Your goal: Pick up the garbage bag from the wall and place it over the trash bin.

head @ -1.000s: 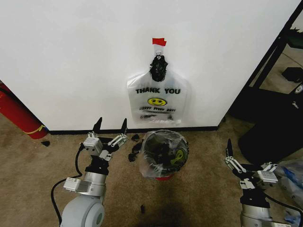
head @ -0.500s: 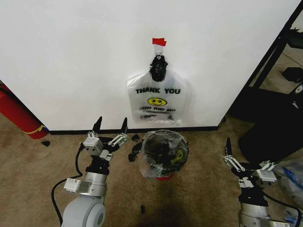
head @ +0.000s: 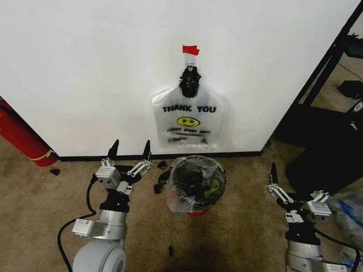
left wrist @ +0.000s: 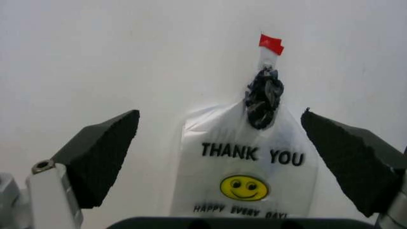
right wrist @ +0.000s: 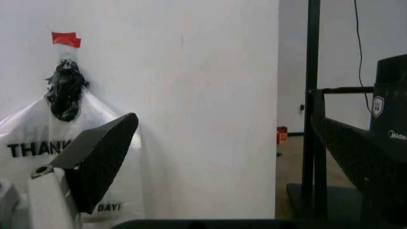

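Observation:
A see-through wrinkly garbage bag (head: 211,186) with black print and a yellow smiley lines the small trash bin (head: 195,212), its edge draped over the rim. The bin stands on the carpet just in front of the white wall (head: 85,73). My left gripper (head: 130,151) (left wrist: 222,162) is open and empty, left of the bin and pointing at the wall. My right gripper (head: 296,187) (right wrist: 232,162) is open and empty too, low on the right and well away from the bin.
A smooth white THANK YOU bag (head: 189,122) (left wrist: 245,181) hangs on the wall under red tape, above the bin. A red fire extinguisher (head: 20,136) leans at left. A black rack (head: 329,73) stands at right, crumpled plastic (head: 349,209) beside it. Black scraps (head: 160,177) lie on the carpet.
My left gripper has shifted slightly up. The right arm has risen a little. The bags and bin have not moved.

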